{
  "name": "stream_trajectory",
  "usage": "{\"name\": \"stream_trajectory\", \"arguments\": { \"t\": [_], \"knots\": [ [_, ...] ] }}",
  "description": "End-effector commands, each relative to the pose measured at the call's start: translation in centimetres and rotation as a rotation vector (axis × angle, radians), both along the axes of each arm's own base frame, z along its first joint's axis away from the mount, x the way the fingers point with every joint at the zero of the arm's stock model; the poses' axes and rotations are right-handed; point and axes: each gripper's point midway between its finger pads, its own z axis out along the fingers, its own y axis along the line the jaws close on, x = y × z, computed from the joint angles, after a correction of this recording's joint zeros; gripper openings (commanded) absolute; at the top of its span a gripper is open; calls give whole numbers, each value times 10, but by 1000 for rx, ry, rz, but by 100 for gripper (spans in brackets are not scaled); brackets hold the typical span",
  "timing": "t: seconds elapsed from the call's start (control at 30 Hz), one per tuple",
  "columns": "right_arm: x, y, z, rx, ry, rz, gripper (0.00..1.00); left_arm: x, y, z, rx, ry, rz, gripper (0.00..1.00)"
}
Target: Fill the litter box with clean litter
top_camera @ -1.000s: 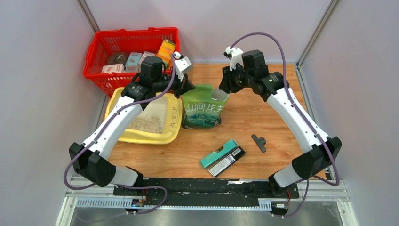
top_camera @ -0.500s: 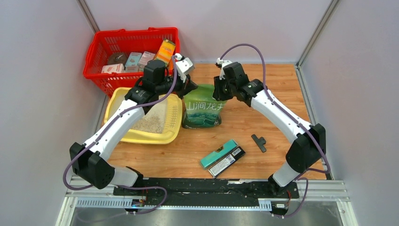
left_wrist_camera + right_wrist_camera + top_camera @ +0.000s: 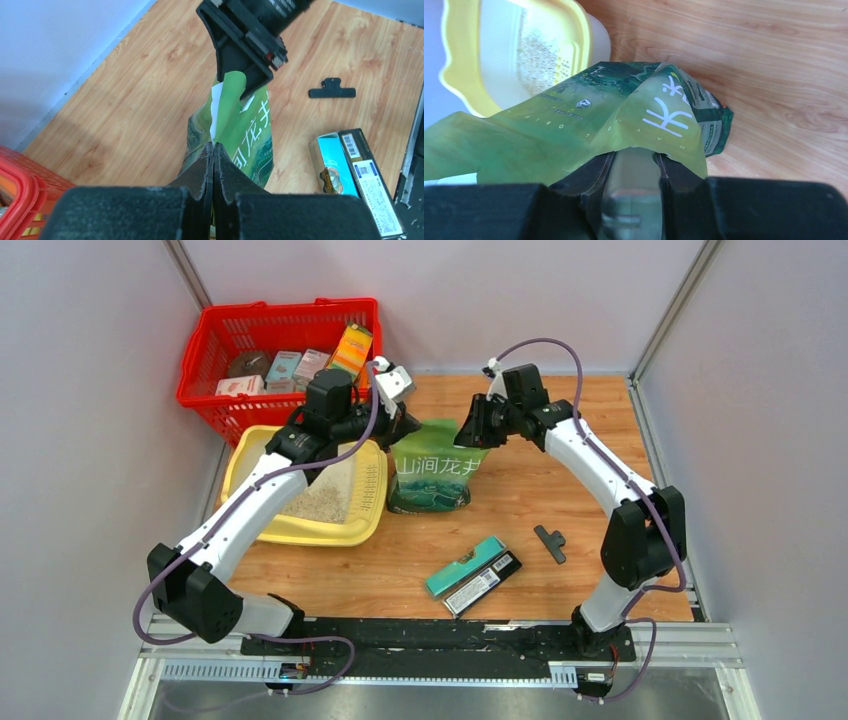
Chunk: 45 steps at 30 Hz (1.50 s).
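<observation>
The pale-yellow litter box [image 3: 250, 531] lies left of centre, with beige clean litter [image 3: 325, 502] heaped in its right half; both also show in the right wrist view, litter box [image 3: 459, 60] and litter [image 3: 539, 55]. A green bag [image 3: 430, 480] stands upright beside it. My left gripper [image 3: 213, 146] is shut on the bag's left top edge [image 3: 222, 100]. My right gripper [image 3: 634, 160] is shut on a translucent scoop handle [image 3: 633, 192] at the bag's open mouth [image 3: 574, 130]. The scoop's bowl is hidden by the bag.
A red mesh basket [image 3: 215, 340] with several packets stands behind the litter box. A teal box and a black box [image 3: 472, 575] lie near the front. A black clip [image 3: 549, 542] lies to their right. Grey walls close in on both sides.
My right arm has swung its elbow inward and its wrist has dipped at the bag's right top corner. The left gripper and the bag have barely moved.
</observation>
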Motion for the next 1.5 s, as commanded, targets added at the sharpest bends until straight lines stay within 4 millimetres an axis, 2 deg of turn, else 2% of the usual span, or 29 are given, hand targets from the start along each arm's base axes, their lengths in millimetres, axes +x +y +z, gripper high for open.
{"name": "stream_trajectory", "arguments": {
  "t": [0.0,0.07,0.1,0.13,0.17,0.2,0.3,0.53,0.7,0.73,0.9,1.23,1.47],
  "knots": [
    [0,1,36,255,136,1,0,-8,3,32,22,-119,-36,0],
    [5,-5,50,350,146,10,0,-5,8,30,56,-122,-15,0],
    [12,-19,49,394,191,-48,0,-5,11,30,80,-123,-14,0],
    [16,-21,56,440,178,-38,0,-4,14,29,98,-125,-3,0],
    [19,-27,57,468,191,-58,0,-4,15,32,107,-132,0,0],
    [25,-38,54,501,222,-102,0,-5,18,28,136,-126,-3,0],
    [35,-56,59,578,214,-129,0,-6,25,24,190,-128,1,0],
    [31,-70,68,725,218,-69,0,-3,36,18,280,-169,3,0],
    [25,-84,68,741,222,-73,0,-2,40,17,319,-202,-9,0],
    [28,-96,69,748,210,-97,0,-2,39,16,321,-201,-12,0],
    [25,-113,81,761,173,-109,0,0,39,16,326,-208,-17,0],
    [23,-127,99,722,114,-140,0,8,33,13,315,-205,-16,0],
    [20,-135,95,701,122,-149,0,11,30,15,305,-207,-18,0]
  ]
}}
